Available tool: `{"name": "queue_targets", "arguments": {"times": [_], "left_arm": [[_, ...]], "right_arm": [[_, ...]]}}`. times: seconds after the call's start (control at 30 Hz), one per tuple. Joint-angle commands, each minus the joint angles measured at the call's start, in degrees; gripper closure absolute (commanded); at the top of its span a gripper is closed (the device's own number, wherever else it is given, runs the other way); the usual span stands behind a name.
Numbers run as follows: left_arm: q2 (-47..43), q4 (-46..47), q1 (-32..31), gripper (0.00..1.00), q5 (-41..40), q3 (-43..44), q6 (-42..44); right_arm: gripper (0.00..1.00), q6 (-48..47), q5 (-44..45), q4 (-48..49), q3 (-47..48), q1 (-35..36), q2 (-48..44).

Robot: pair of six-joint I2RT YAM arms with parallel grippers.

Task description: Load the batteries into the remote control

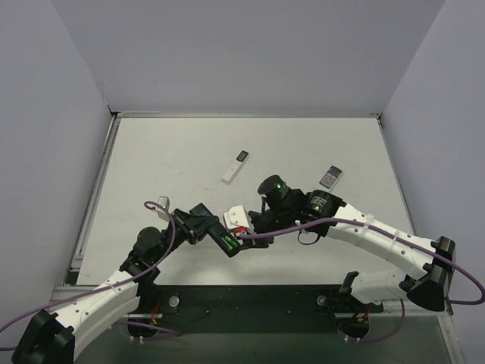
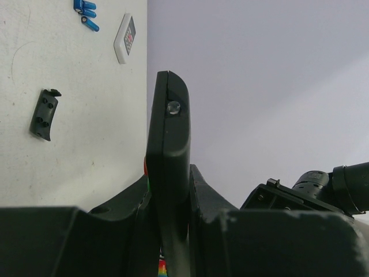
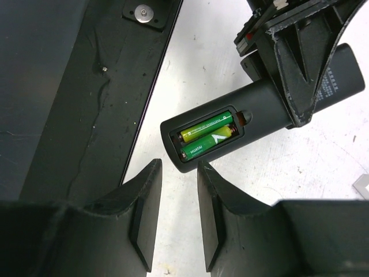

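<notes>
**Both cells seated, cover off**

The left end effector (image 2: 170,190) is clamped on the remote control (image 3: 262,101), gripping the slim black body by its sides towards one end. That leaves the battery bay at the other end uncovered and turned towards the other arm, which looks like the reason for the hold. It is held at the front middle of the worktop (image 1: 174,159), between the two arms.

In the bay the two green batteries (image 3: 206,135) lie side by side, and both appear fully down in their slots.

The right end effector (image 3: 179,208) hovers just beside the open end with its fingers apart and nothing between them. I'd guess it is placed there to press or check the cells.

The battery cover (image 2: 44,114), a small black curved piece, lies on the worktop well apart from the remote control. To my eye the loading itself is done, and only the cover remains to fit if that is wanted.
</notes>
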Motion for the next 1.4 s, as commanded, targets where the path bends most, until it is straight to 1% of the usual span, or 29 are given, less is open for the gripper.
{"name": "queue_targets", "arguments": {"times": [0.0,0.17,0.4,0.77,0.87,1.03,1.2,1.37], "left_arm": [[0.0,4.0,0.1,1.00,1.1,-0.6,0.8],[0.3,4.6,0.1,1.00,1.3,-0.4,0.8],[0.6,5.2,0.1,1.00,1.5,-0.4,0.7],[0.6,5.5,0.1,1.00,1.4,-0.4,0.3],[0.6,5.8,0.1,1.00,1.4,-0.3,0.2],[0.8,6.2,0.1,1.00,1.6,-0.2,-0.1],[0.8,6.8,0.1,1.00,1.6,-0.2,-0.4],[0.8,7.5,0.1,1.00,2.0,0.0,-0.8]], "right_arm": [[0.74,-3.5,-4.1,-0.7,2.3,-0.2,2.2],[0.76,-3.9,-4.3,-0.9,2.8,-0.2,3.4],[0.82,-3.9,-4.7,-1.0,3.1,-0.1,4.5],[0.85,-4.1,-5.1,-1.1,3.0,-0.1,5.8],[0.87,-4.2,-5.1,-1.1,3.0,-0.1,6.3],[0.91,-4.1,-4.7,-1.3,3.0,0.0,6.9],[0.92,-4.3,-3.7,-1.3,2.9,0.5,7.6],[0.95,-4.5,-1.8,-1.5,3.0,1.1,8.4]]}}
